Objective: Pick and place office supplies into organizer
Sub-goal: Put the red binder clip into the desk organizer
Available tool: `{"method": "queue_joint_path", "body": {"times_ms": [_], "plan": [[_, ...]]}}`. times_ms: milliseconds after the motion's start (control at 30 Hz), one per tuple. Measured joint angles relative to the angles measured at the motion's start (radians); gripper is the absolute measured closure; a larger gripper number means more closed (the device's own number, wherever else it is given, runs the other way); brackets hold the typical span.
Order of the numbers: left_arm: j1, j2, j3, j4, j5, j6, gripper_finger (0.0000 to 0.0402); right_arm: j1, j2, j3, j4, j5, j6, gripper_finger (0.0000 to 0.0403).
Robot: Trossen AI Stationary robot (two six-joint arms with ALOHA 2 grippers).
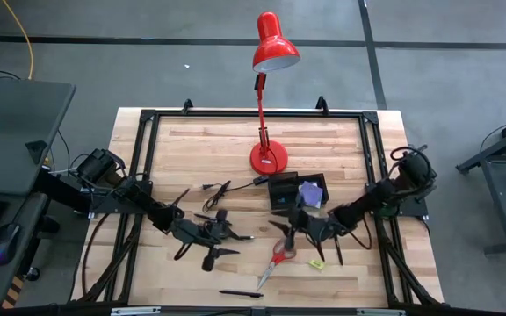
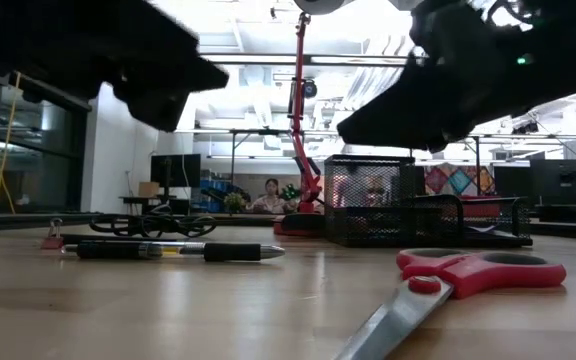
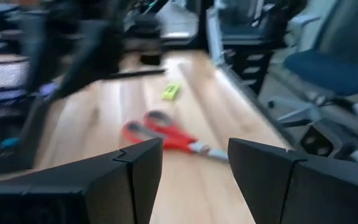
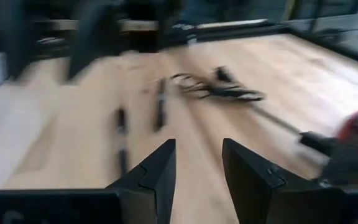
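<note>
**Clearing Loose Supplies Toward the Tray**

While the scissors [image 1: 276,260] lie flat on the wood near the front edge, just in front of the organizer [image 1: 297,193], neither arm holds anything. A purple pad [image 1: 311,191] already sits in the organizer. A small yellow-green piece [image 1: 316,262] rests just beside the scissors' handles, and a pen [image 1: 241,294] lies at the table's front edge.

The right gripper [image 1: 299,230] hangs between the organizer and the scissors, jaws spread with nothing between them. The left gripper [image 1: 222,235] waits near the table's middle, jaws also spread and empty.

For a sound pick, judge the scissors the likely next item: lower the right gripper over the handles, span the narrow part across its width, and close only once both fingers reach the wood. Keep clear of the yellow-green piece.

From overhead, the whole layout shows, including the lamp [image 1: 268,156] and cable [image 1: 222,187] behind. Only the table-level camera clearly shows the organizer's mesh walls. Wrist cameras confirm the gap between each pair of fingers.
</note>
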Motion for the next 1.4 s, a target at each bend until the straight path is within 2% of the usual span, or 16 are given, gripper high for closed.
{"method": "queue_joint_path", "body": {"times_ms": [133, 300, 400, 500, 600, 733, 833, 933, 1100, 1267, 1400], "plan": [[0.000, 0.000, 0.000, -0.114, -0.090, -0.110, 0.0228, 0.033, 0.000, 0.000, -0.012, 0.005, 0.022, 0.0279], [0.000, 0.000, -0.001, -0.235, -0.268, -0.287, 0.0228, 0.075, 0.000, 0.000, -0.022, 0.116, 0.019, 0.0279], [-0.002, 0.000, -0.001, -0.236, -0.280, -0.300, 0.0232, 0.093, 0.000, 0.000, -0.026, 0.127, 0.019, 0.0279], [-0.003, 0.000, -0.001, -0.211, -0.210, -0.288, 0.0238, 0.103, 0.000, 0.000, -0.027, 0.113, 0.020, 0.0279], [-0.018, 0.000, -0.001, -0.229, -0.246, -0.406, 0.0249, 0.111, 0.000, 0.000, -0.027, 0.110, 0.036, 0.0279], [-0.088, 0.000, -0.001, -0.270, -0.417, -0.516, 0.0273, 0.112, 0.000, 0.000, -0.043, 0.103, 0.048, 0.0279], [-0.172, 0.000, -0.001, -0.254, -0.547, -0.530, 0.0291, 0.111, 0.000, 0.000, -0.058, 0.101, 0.054, 0.0279], [-0.241, 0.000, -0.001, -0.242, -0.636, -0.557, 0.0302, 0.111, 0.000, 0.000, -0.061, 0.102, 0.053, 0.0279], [-0.326, 0.000, -0.001, -0.255, -0.706, -0.618, 0.0307, 0.107, 0.000, 0.000, -0.074, 0.132, 0.043, 0.0279], [-0.389, 0.000, -0.001, -0.292, -0.746, -0.686, 0.0305, 0.095, 0.000, 0.000, -0.051, 0.180, -0.056, 0.0279], [-0.440, 0.000, -0.001, -0.424, -0.829, -0.859, 0.0305, 0.088, 0.000, 0.000, -0.024, 0.178, -0.084, 0.0279]]}}
